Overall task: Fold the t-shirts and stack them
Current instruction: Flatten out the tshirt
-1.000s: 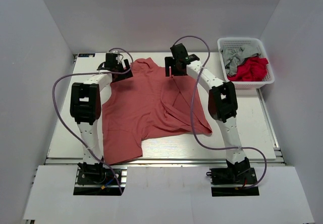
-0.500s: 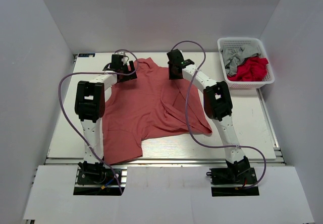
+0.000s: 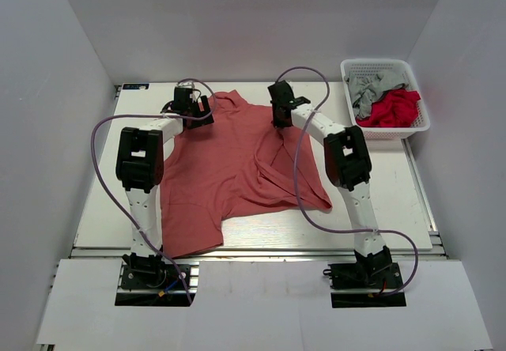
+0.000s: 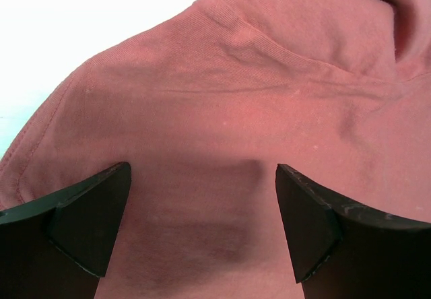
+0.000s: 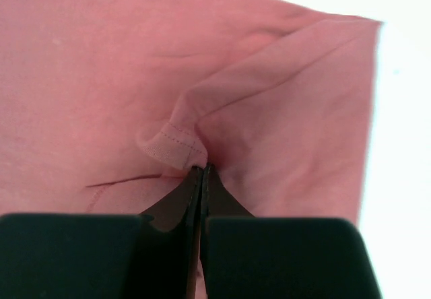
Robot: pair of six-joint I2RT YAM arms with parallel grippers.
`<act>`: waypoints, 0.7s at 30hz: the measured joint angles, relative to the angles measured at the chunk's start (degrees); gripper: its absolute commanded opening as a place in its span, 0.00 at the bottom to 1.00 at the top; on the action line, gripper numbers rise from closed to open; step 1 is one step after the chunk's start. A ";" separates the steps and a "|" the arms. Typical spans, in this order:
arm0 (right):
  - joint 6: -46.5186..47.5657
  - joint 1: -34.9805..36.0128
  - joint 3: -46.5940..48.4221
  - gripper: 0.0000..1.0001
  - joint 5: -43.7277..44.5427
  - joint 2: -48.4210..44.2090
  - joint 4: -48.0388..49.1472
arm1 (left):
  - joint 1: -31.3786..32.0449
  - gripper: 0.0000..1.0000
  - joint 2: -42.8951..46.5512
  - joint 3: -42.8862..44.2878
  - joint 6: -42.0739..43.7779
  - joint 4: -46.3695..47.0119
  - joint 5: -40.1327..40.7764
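The right hand (image 5: 202,170) is pinched tight on a hemmed fold of the salmon t-shirt (image 3: 225,169), which lies spread on the table (image 3: 395,201). The left hand (image 4: 202,231), fingers spread wide, hovers over the shirt's shoulder, gripping nothing. Both arms reach forward, wrists tipped down.

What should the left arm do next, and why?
Probably lower the left gripper and close it on the t-shirt. Its jaws stand open above the shoulder cloth, while the right gripper is shut on a bunched hem, so both sides would be held.
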State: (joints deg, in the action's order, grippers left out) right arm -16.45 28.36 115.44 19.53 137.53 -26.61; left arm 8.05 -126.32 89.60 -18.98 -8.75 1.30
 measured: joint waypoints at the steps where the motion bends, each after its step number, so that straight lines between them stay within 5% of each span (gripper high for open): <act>1: 0.17 -0.35 -0.50 0.00 -0.04 -0.63 0.09 | 0.00 0.99 0.00 0.00 -0.04 0.02 0.09; 10: 2.89 -7.48 -11.10 0.00 -1.66 -11.37 2.60 | 0.00 0.99 0.02 -0.02 -0.04 0.00 0.31; 21: 13.35 -16.94 -13.07 0.00 -2.08 -12.35 5.44 | 0.00 0.99 0.02 -0.11 1.42 0.00 0.96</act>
State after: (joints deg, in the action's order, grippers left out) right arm -3.09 11.42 102.37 17.45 125.19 -21.17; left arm 8.05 -126.30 89.49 -17.56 -8.75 2.26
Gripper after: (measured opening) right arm 0.011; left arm 0.989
